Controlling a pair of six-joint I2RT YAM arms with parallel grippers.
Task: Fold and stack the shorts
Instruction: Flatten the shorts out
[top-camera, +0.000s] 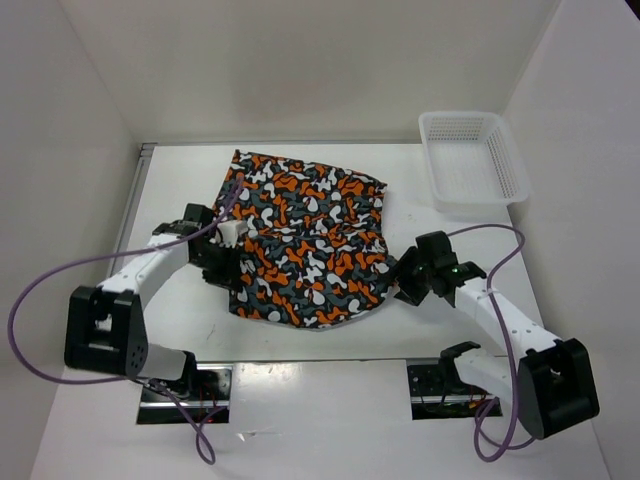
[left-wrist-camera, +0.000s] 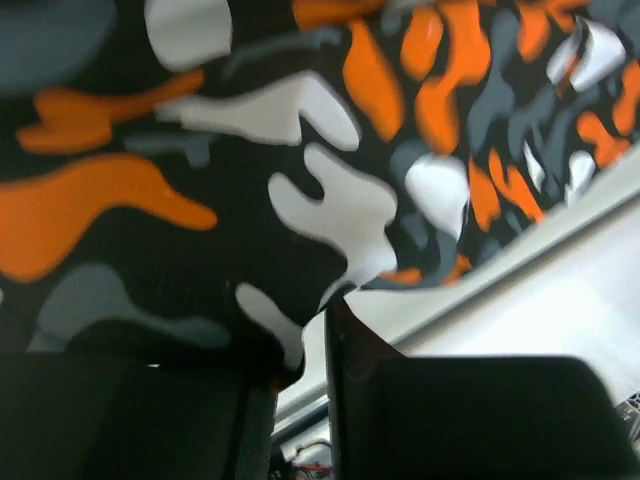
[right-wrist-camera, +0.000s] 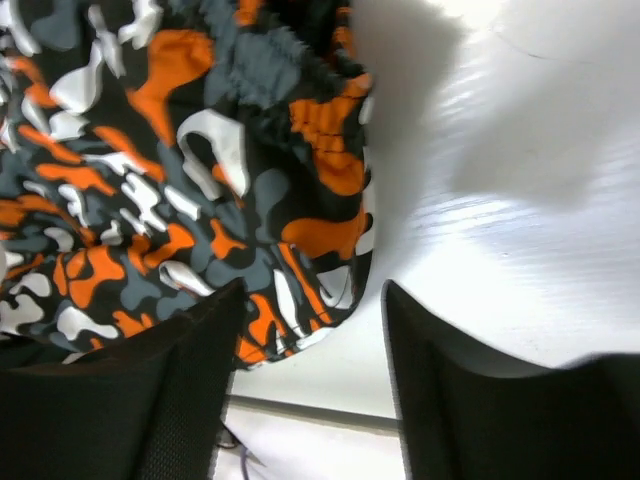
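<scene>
Fig.: shorts-folding task, early stage, two-arm rig. The shorts (top-camera: 310, 240) lie spread on the bench (top-camera: 320, 420) between the two sets of jaws, i.e. to the inner side of each.

Left jaws: close-set at the garment's edge. In the wrist view the hem dips into the narrow gap and cloth drapes over one finger (left-wrist-camera: 120, 420), so the hem looks pinched.

Right jaws: wide apart, holding nothing. The gathered waistband edge lies just ahead of them and to their inner side, the cloth's edge reaching in betw. them.

Progress (judged): only one pair shows, laid as a rough square, approx. flat. Whether it is already doubled over cannot be told. No stack is seen. A fold seems to be in hand at the left jaws. Squaring the edges, further folds and stacking are left to do.

Surroundings: white mesh basket (top-camera: 478, 203) stands beyond the right jaws and to their outer side, well apart from the cloth.

Obstacles: a purple cable (top-camera: 230, 200) runs over the garment's far corner just beyond the left jaws. It may drag or snag the fabric as that side is lifted.
</scene>
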